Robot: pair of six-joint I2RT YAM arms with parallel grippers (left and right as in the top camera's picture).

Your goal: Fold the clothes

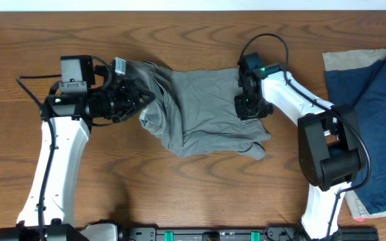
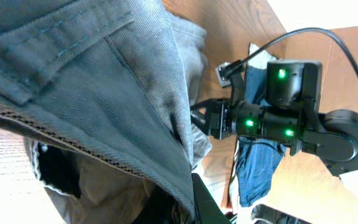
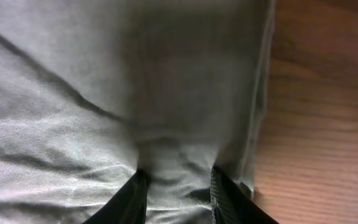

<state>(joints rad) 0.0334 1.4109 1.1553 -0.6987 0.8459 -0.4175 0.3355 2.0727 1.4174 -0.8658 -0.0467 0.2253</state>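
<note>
The grey shorts [image 1: 206,107] lie wrinkled across the middle of the wooden table. My left gripper [image 1: 136,99] is shut on their left end and holds it raised off the table. In the left wrist view the waistband and seams [image 2: 104,81] drape over my finger [image 2: 194,202], with the paler lining below. My right gripper [image 1: 250,107] is at the shorts' right edge. In the right wrist view its fingers [image 3: 178,193] pinch a puckered fold of the grey cloth [image 3: 104,93] close to the hem.
A navy blue garment [image 1: 374,134] lies on a beige cloth [image 1: 344,60] at the table's right edge; the navy garment also shows in the left wrist view [image 2: 257,168]. Bare wood [image 3: 328,124] lies right of the shorts' hem.
</note>
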